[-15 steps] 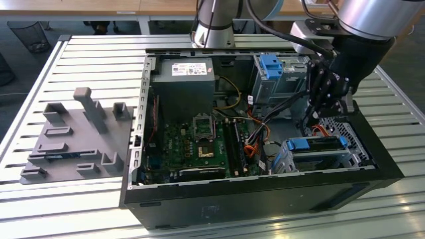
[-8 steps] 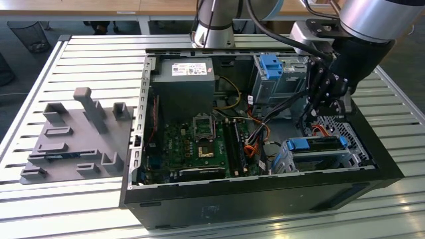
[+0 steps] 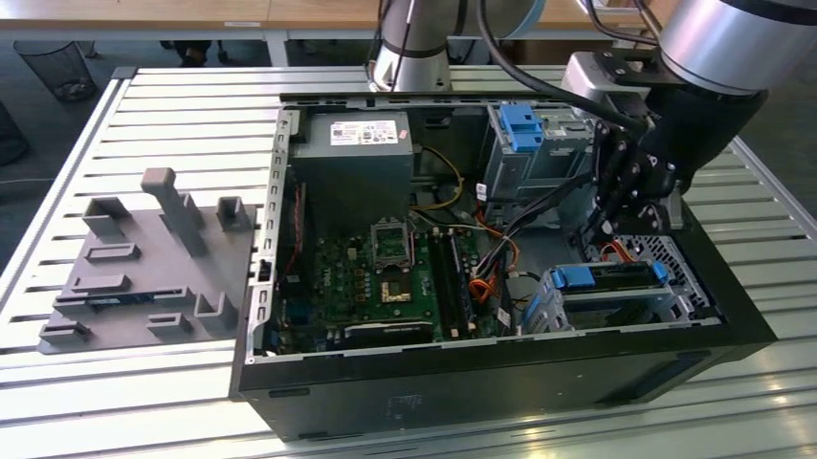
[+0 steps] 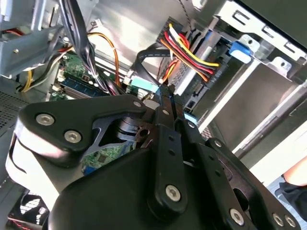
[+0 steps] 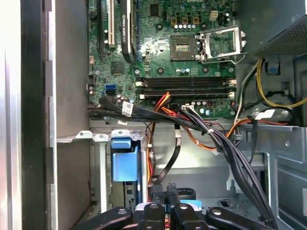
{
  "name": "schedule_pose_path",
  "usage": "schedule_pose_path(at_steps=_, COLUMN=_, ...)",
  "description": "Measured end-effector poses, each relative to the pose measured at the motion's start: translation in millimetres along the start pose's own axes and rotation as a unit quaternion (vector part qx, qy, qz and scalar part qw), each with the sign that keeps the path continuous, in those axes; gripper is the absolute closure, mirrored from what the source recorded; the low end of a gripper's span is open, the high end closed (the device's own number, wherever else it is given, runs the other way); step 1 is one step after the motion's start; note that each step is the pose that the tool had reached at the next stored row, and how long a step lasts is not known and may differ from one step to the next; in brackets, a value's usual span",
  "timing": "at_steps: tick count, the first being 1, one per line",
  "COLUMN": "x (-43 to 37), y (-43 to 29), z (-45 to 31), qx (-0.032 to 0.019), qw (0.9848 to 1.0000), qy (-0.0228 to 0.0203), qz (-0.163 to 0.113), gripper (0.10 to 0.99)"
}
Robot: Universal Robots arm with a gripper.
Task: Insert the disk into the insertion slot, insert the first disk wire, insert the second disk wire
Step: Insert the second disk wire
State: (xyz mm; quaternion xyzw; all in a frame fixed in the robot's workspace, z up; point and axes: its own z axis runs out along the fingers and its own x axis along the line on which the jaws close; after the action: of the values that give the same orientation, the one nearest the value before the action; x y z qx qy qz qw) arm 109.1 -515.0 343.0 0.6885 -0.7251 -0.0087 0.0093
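slatted white metal table (image 3: pixel 179 105) under me, open black PC case (image 3: pixel 511 382) sitting center-right, grey plastic fixture block (image 3: pixel 141 277) mid-left

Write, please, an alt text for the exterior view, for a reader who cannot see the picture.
A robot arm reaches down into an open computer case lying on a slatted metal table, its gripper just above the disk, which sits in the insertion slot near the exterior view's right. The motherboard lies exposed, and a grey fixture plate rests on the table.

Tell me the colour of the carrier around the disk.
Bright blue, clearest in the exterior view.
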Motion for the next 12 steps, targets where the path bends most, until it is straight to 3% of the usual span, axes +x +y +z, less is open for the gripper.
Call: schedule_pose_path(at_steps=12, x=16.7, y=-0.9, z=1.7, qx=-0.0001, qw=1.0000, qy=-0.0027, qz=0.000, gripper=0.937)
